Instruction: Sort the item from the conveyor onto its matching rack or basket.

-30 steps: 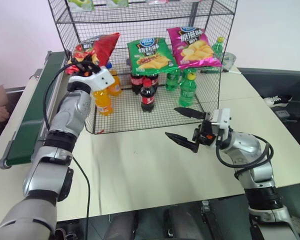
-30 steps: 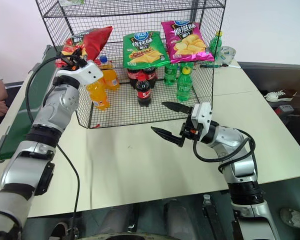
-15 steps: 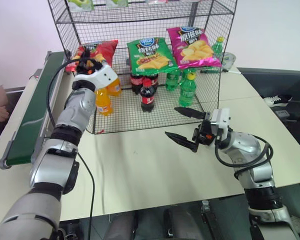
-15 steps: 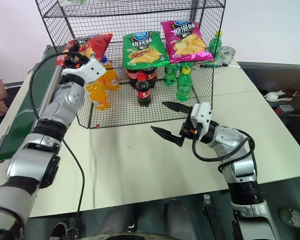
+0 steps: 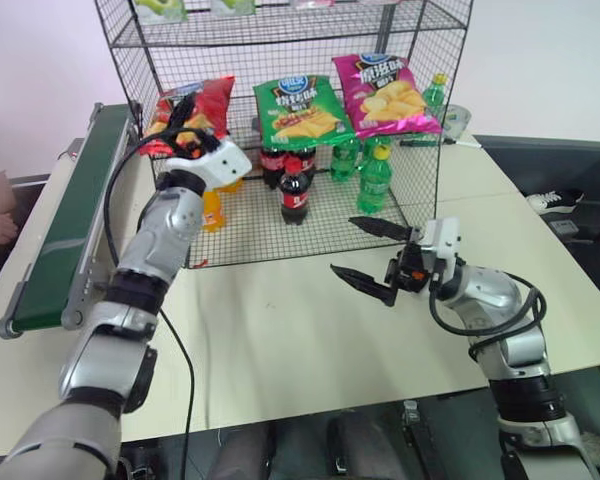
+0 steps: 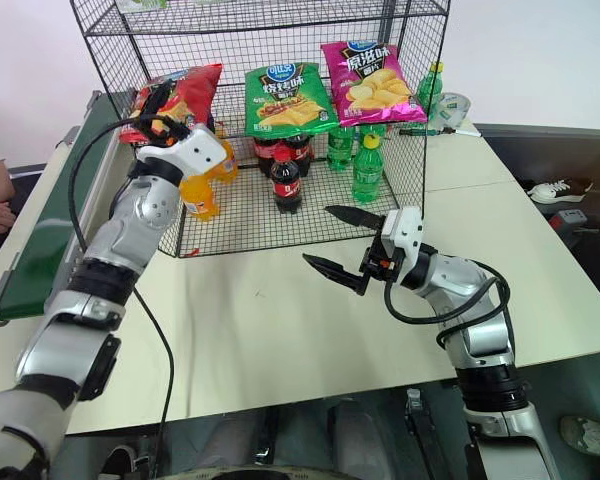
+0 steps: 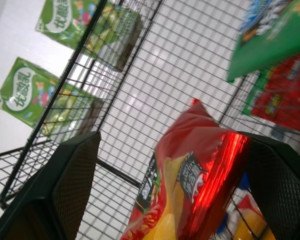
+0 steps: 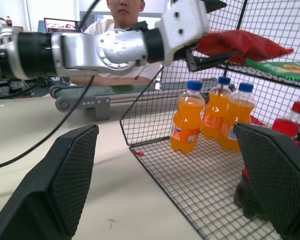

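Released glossy red crisp bag (image 5: 192, 106), flattened since

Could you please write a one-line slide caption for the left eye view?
Left hand open at the red bag on the rack; right hand open over the table.
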